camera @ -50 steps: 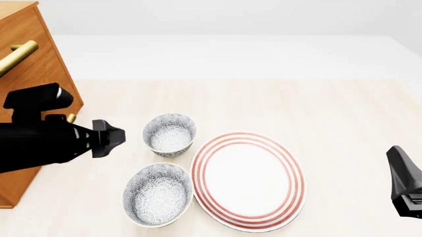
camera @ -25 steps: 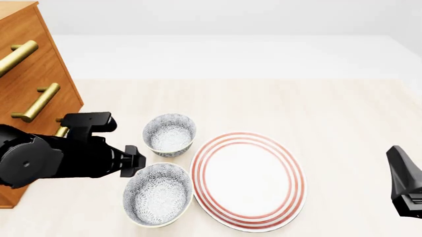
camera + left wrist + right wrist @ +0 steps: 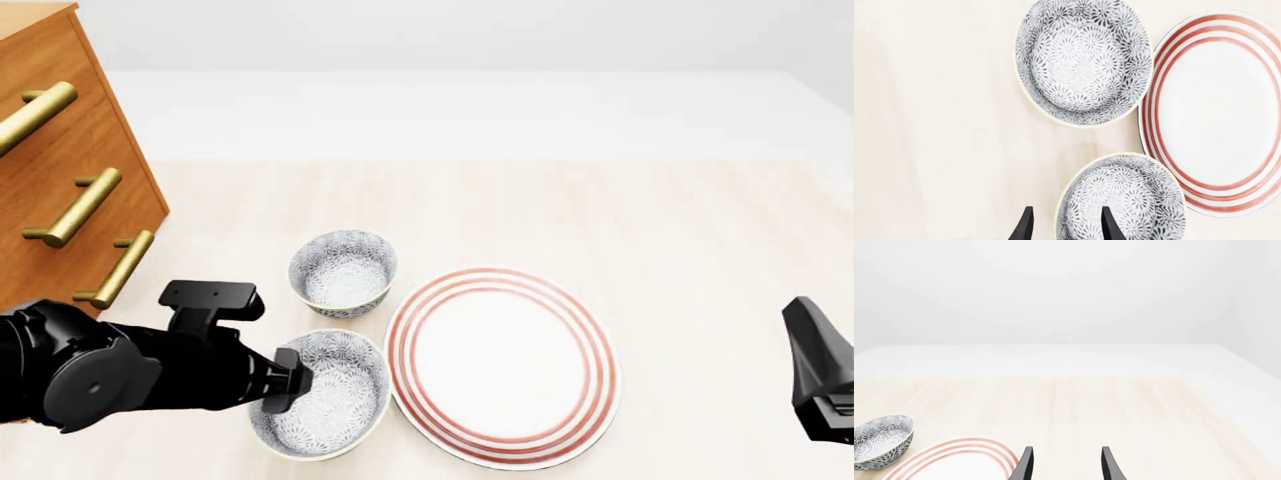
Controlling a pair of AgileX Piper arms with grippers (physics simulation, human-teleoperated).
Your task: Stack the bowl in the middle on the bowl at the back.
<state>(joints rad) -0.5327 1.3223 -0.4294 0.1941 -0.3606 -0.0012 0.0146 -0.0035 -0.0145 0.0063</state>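
Note:
The bowl in the middle [image 3: 334, 400], white with grey speckle, sits nearest the front, just left of the plate. Behind it stands the bowl at the back [image 3: 343, 272], same pattern, looking narrower. My left gripper [image 3: 291, 378] hangs open over the middle bowl's left rim. In the left wrist view its fingers [image 3: 1025, 226] straddle that rim of the middle bowl [image 3: 1127, 200], one outside and one over the inside, with the back bowl [image 3: 1084, 60] beyond. My right gripper [image 3: 805, 312] stays open at the far right, holding nothing [image 3: 1066, 465].
A large red-ringed white plate [image 3: 503, 365] [image 3: 1217, 110] lies right of both bowls, almost touching them. A wooden drawer cabinet [image 3: 54, 120] with brass handles stands at the left. The right wrist view shows the plate's edge [image 3: 954, 452] and one speckled bowl [image 3: 881, 440].
My left arm has swung from beside the back bowl toward the front and right, ending over the middle bowl's left rim and uncovering the cabinet's handles. The right arm has not moved.

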